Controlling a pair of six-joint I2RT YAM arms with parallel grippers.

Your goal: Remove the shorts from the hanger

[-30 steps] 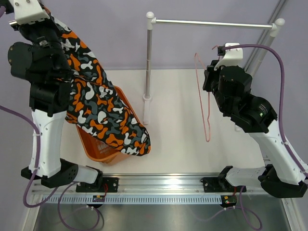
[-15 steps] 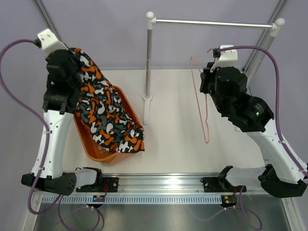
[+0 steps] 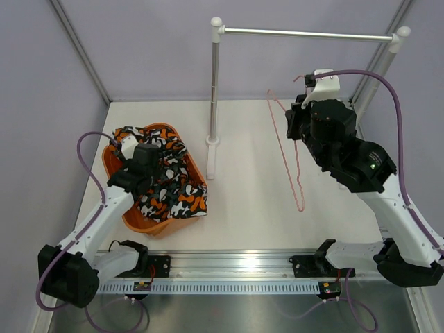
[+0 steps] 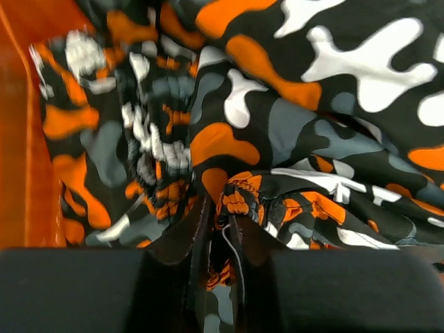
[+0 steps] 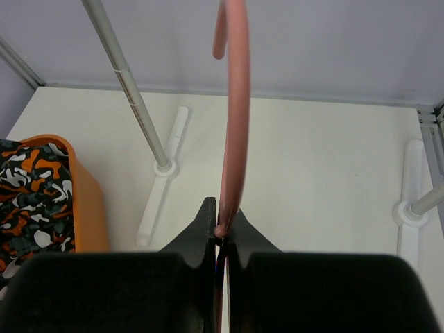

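White tabletop (image 3: 250, 208) as work surface, viewed from above. Silver rail (image 3: 305, 32) on white-capped posts along the back, 12 to 2 o'clock. Orange plastic basket (image 3: 139, 220) at 9 o'clock, evidently the drop-off point. Camouflage shorts (image 3: 173, 191) heaped inside the basket, one fold draped over the rim toward 4 o'clock; well apart from the hanger and fully off it. Judged: removal itself done, only release and retreat left. Pink wire hanger (image 5: 236, 104) held up in the air at 2 o'clock, hooked end toward the rail, triangle hanging free toward the near edge, touching no cloth. Kept high and away from the basket, probably to avoid re-snagging and to stay ready for hanging on the rail. Left gripper (image 4: 220, 229) pushed down into the heap, likely to lay the cloth low rather than drop it from height. Fingers narrowly apart with a fold and a white drawcord between them; pinched or loose, impossible to tell. Right gripper (image 5: 220, 229) pressed together on the hanger wire, hooked end reaching past the fingertips; tight clamp presumably needed to stop so thin a rod from swivelling.
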